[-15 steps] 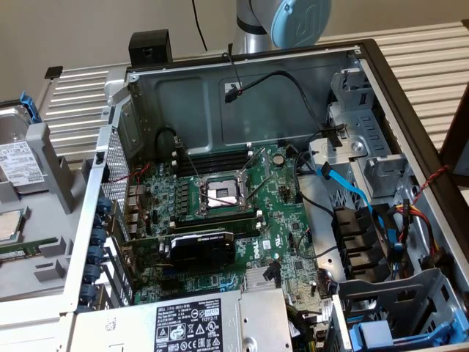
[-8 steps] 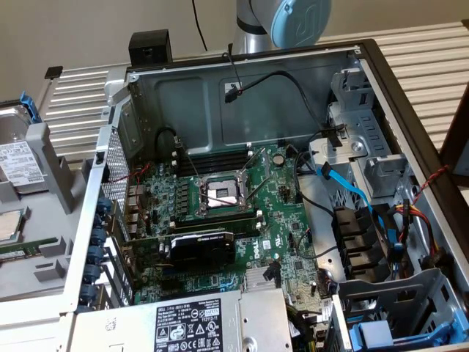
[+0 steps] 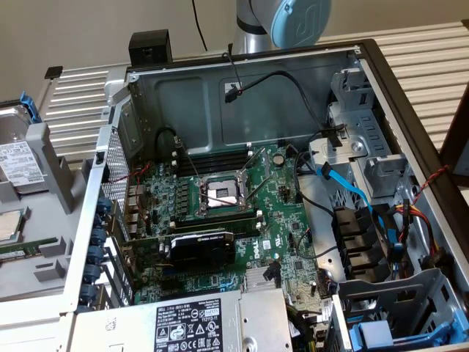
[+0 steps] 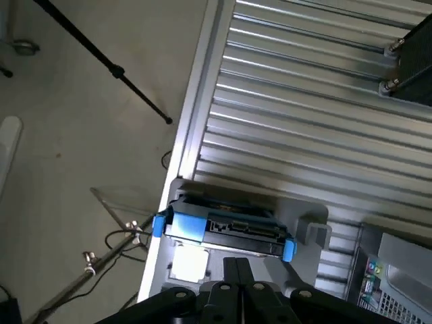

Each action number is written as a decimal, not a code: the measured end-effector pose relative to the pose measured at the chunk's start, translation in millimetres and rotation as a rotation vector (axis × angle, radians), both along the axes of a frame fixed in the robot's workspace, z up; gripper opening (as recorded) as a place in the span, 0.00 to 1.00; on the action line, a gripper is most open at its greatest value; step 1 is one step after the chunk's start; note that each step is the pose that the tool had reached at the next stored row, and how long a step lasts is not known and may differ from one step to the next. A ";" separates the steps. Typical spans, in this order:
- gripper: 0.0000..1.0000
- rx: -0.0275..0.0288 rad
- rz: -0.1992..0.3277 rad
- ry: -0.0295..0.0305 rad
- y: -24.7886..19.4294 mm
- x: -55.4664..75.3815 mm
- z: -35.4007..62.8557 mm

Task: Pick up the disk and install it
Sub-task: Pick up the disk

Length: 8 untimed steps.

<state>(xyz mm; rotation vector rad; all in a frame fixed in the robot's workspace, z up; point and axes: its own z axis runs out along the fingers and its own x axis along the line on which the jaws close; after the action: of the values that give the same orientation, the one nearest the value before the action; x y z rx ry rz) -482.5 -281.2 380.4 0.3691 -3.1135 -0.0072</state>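
The disk (image 3: 17,163) stands in a grey holder (image 3: 51,183) at the exterior view's left edge. Its white barcode label faces the camera and the blue carrier frame (image 3: 28,107) shows at its top. In the wrist view the disk (image 4: 226,229) is seen end-on, connector side up, with blue carrier corners on both sides, seated in the grey holder (image 4: 310,217). My gripper (image 4: 237,263) hangs above it, apart from it, with its two dark fingers pressed together and nothing between them. The arm's blue-capped joint (image 3: 293,18) rises behind the computer case.
An open computer case (image 3: 381,81) holds a motherboard (image 3: 220,194), loose cables and a labelled power-supply box (image 3: 198,326). Drive bays (image 3: 366,169) line its right side, with another blue carrier (image 3: 388,334) at the lower right. A small silver chip (image 3: 9,224) lies below the disk. The table is ribbed aluminium (image 4: 304,101).
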 end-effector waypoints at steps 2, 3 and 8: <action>0.11 0.0000 0.055 0.0000 0.0 0.0 0.0; 0.11 0.0000 0.073 -0.0001 0.0 0.0 0.0; 0.11 -0.0001 0.165 0.0000 0.0 0.0 0.0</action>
<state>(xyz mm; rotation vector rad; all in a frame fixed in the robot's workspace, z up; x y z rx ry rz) -482.5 -281.2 380.4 0.6239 -3.0723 -0.0062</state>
